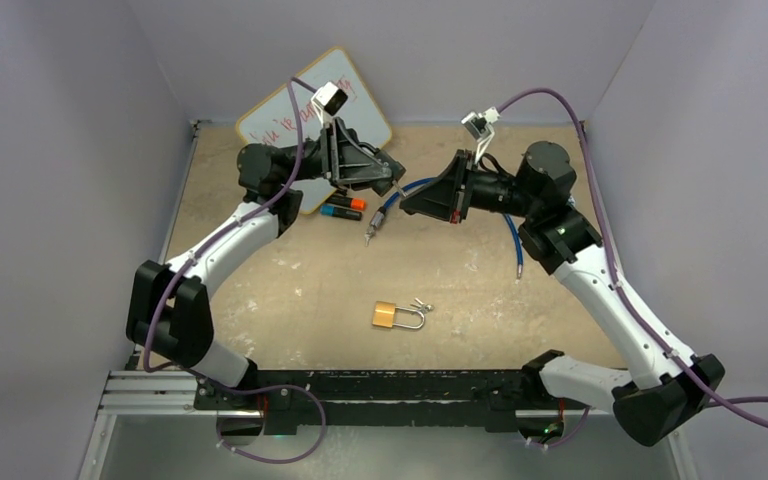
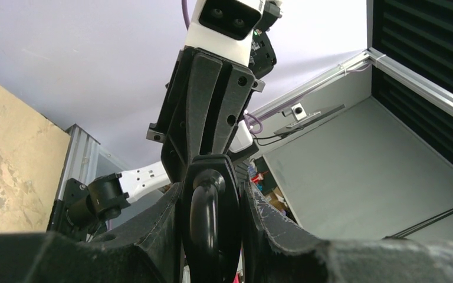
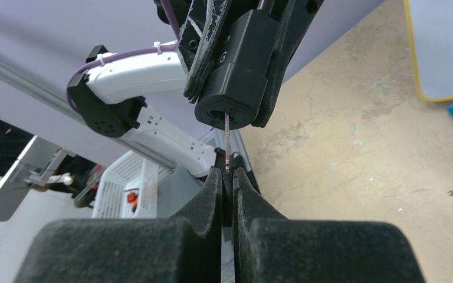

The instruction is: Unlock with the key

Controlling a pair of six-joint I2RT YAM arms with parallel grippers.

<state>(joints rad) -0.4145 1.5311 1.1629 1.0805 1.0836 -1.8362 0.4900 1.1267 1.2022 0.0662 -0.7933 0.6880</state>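
Observation:
My left gripper is raised over the back of the table and shut on a black lock. The lock's rounded black body sits between its fingers. My right gripper faces it from the right and is shut on a thin metal key. The key is seen edge-on, with its tip in the hole on the lock's lower face. In the top view the two grippers almost meet, the right gripper just right of the left. A blue cable trails from the lock area.
A brass padlock with small keys beside it lies on the table's near middle. A whiteboard and markers sit at the back left. The cable's metal tip lies on the table. Walls enclose the table.

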